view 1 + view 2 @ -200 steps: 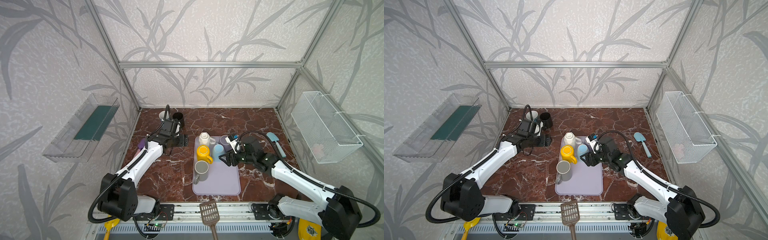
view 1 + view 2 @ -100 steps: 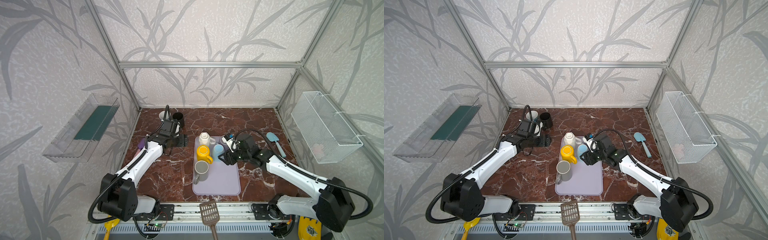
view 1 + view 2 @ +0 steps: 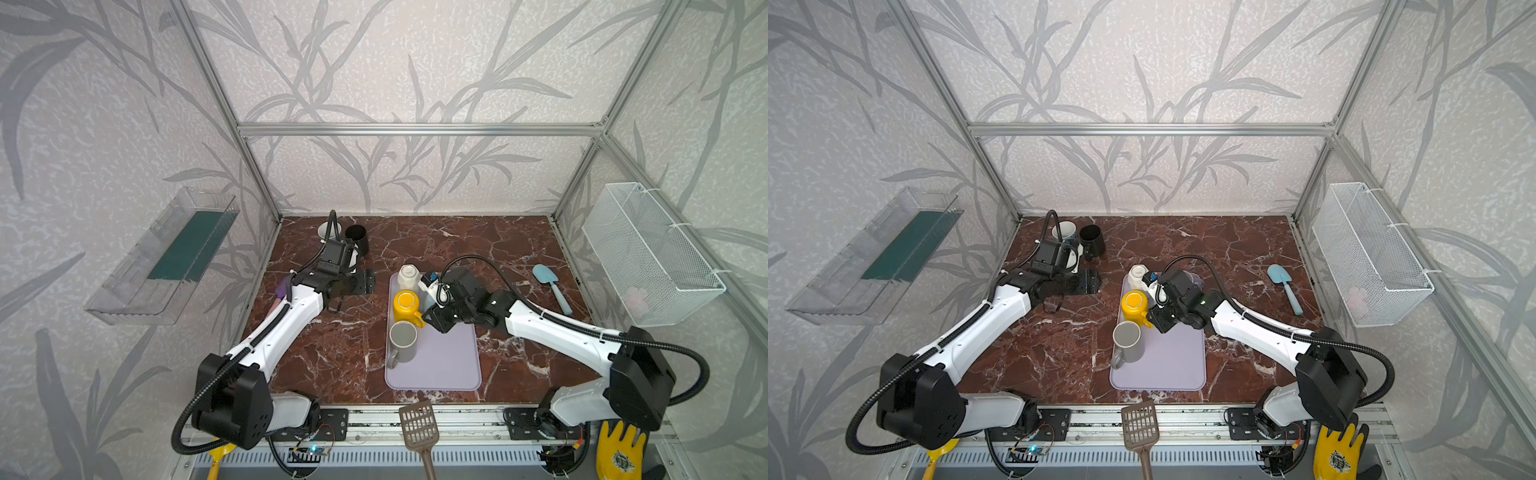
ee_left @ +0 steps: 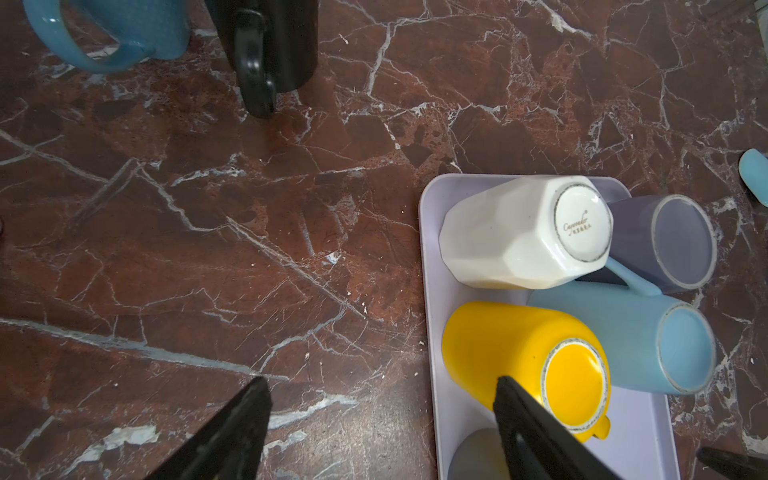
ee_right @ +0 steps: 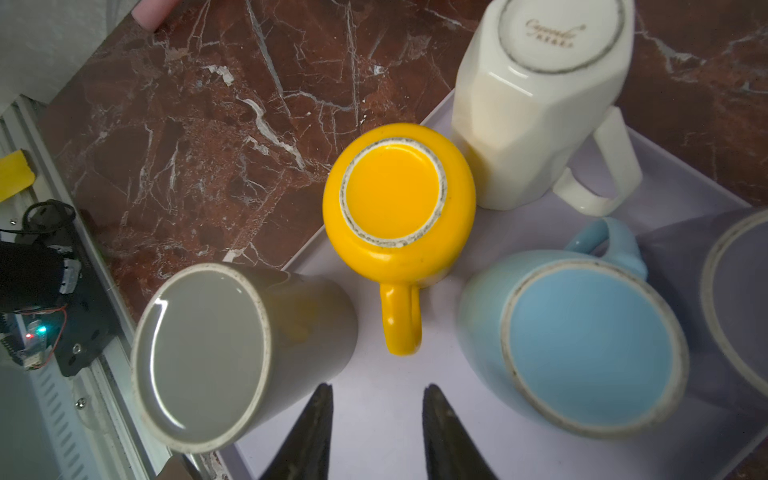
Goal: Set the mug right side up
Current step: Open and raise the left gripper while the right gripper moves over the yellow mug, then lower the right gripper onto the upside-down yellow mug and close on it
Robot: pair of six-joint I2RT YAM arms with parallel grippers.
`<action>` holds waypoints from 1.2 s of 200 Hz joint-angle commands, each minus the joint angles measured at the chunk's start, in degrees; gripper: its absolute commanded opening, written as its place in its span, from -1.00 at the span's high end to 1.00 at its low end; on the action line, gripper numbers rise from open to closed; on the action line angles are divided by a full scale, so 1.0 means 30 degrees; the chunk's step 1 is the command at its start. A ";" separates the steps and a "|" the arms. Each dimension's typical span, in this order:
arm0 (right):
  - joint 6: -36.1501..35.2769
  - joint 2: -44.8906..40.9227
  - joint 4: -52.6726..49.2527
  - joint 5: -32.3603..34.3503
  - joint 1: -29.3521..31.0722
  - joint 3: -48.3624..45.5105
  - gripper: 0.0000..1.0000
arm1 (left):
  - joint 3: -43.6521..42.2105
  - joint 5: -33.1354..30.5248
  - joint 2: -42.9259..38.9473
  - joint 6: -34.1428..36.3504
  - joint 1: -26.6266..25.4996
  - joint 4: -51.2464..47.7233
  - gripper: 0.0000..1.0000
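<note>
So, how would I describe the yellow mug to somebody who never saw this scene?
Find the lilac plastic tray on the red marble tabletop. Along its left edge, the glossy yellow ceramic mug stands upside down between a white faceted mug and a grey mug; only it is yellow.

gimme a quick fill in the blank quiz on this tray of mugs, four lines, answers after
1. The yellow ceramic mug stands ____ down on the lavender plastic tray.
2. The right hand aims its fingertips at that mug's ____.
3. The left hand has its jaws ____ and holds nothing.
4. The glossy ceramic mug nearest the tray's front edge is ____ in colour.
Missing words: upside; handle; open; grey.
</note>
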 commanded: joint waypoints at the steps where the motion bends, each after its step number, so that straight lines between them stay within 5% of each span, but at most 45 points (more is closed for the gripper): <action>1: -0.0286 0.0834 -0.1300 0.1135 0.0384 0.1371 0.28 | 0.0057 -0.0528 -0.0662 0.0088 -0.0089 -0.0688 -0.72; 240: -0.0878 0.6300 -0.5670 0.3815 0.1648 0.6501 0.41 | 0.0055 -0.1548 -0.1495 0.0643 -0.0093 -0.0989 -0.72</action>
